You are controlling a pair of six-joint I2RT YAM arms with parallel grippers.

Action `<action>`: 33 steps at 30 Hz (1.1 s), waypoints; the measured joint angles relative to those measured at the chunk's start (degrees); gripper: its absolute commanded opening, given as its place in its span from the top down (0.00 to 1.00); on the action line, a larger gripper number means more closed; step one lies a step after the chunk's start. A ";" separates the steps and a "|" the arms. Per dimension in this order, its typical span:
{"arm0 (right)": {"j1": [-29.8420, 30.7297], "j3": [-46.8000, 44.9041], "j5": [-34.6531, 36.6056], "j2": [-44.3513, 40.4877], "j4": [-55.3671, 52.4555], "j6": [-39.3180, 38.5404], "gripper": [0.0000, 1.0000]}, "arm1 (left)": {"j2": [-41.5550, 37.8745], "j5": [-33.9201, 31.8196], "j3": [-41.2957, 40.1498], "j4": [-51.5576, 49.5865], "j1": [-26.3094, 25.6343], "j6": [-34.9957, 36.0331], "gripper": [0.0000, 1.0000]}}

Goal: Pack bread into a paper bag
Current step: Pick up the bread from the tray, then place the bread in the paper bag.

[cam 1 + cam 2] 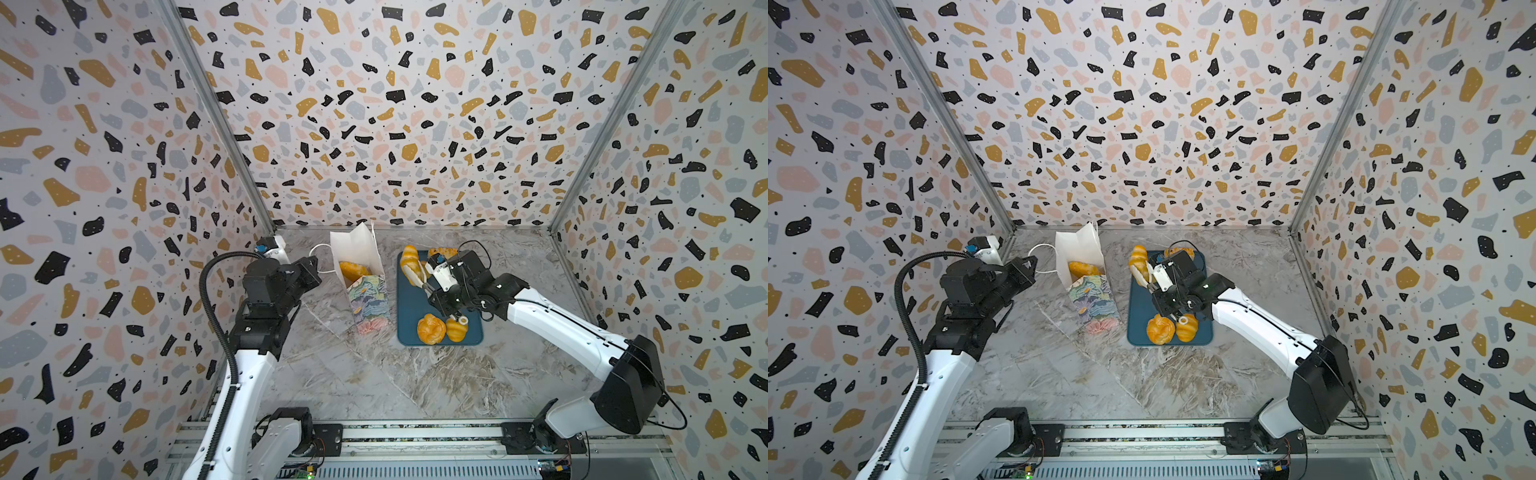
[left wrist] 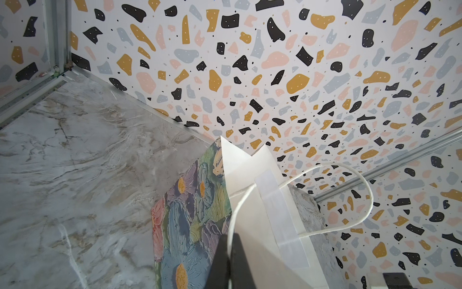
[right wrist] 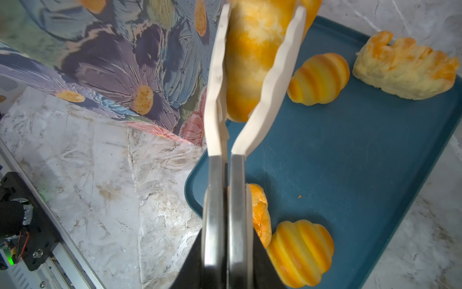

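Observation:
The paper bag (image 1: 368, 293) (image 1: 1092, 297) stands open left of the teal tray (image 1: 409, 316), with one piece of bread (image 1: 353, 270) inside. My left gripper (image 2: 231, 236) (image 1: 313, 266) is shut on the bag's white cord handle (image 2: 233, 215). My right gripper (image 3: 226, 240) (image 1: 436, 297) is shut on the metal handles of white tongs (image 3: 216, 87). The tongs clamp a long striped roll (image 3: 250, 57) (image 1: 410, 264) over the tray's far left edge, beside the bag (image 3: 112, 62). A striped roll (image 3: 301, 252), a bun (image 3: 261, 215), a small roll (image 3: 318, 78) and a crumb-topped piece (image 3: 405, 72) lie on the tray.
Patterned walls enclose the marble table (image 1: 374, 382) on three sides. The bag's second cord handle (image 2: 360, 180) loops free beyond its rim. A metal rail (image 1: 415, 436) runs along the table's near edge, carrying both arm bases.

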 measured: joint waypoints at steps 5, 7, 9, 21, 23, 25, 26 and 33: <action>0.00 0.00 -0.15 -0.26 0.13 0.04 0.81 | 0.00 0.24 -0.42 0.35 0.00 -0.39 1.00; 0.00 0.00 -0.15 -0.39 0.15 0.22 0.81 | 0.00 0.26 -0.42 0.55 0.00 -0.42 1.00; 0.00 0.00 -0.20 -0.63 0.31 0.31 0.81 | 0.00 0.26 -0.42 0.66 0.00 -0.42 1.00; 0.00 0.44 -1.03 -3.30 1.29 0.85 0.83 | 0.00 0.83 -0.42 0.74 0.00 -0.61 1.00; 0.00 0.46 -1.20 -4.11 1.66 0.87 0.84 | 0.00 0.98 -0.42 0.79 0.00 -0.70 1.00; 0.00 0.46 -1.20 -4.81 2.05 0.87 0.84 | 0.00 1.07 -0.42 0.85 0.00 -0.90 1.00; 0.00 0.46 -1.18 -5.14 2.36 0.85 0.84 | 0.00 1.11 -0.42 0.94 0.00 -1.14 1.00; 0.00 1.29 -1.16 -6.14 3.26 0.83 0.84 | 0.00 1.49 -0.42 1.16 0.00 -1.88 1.00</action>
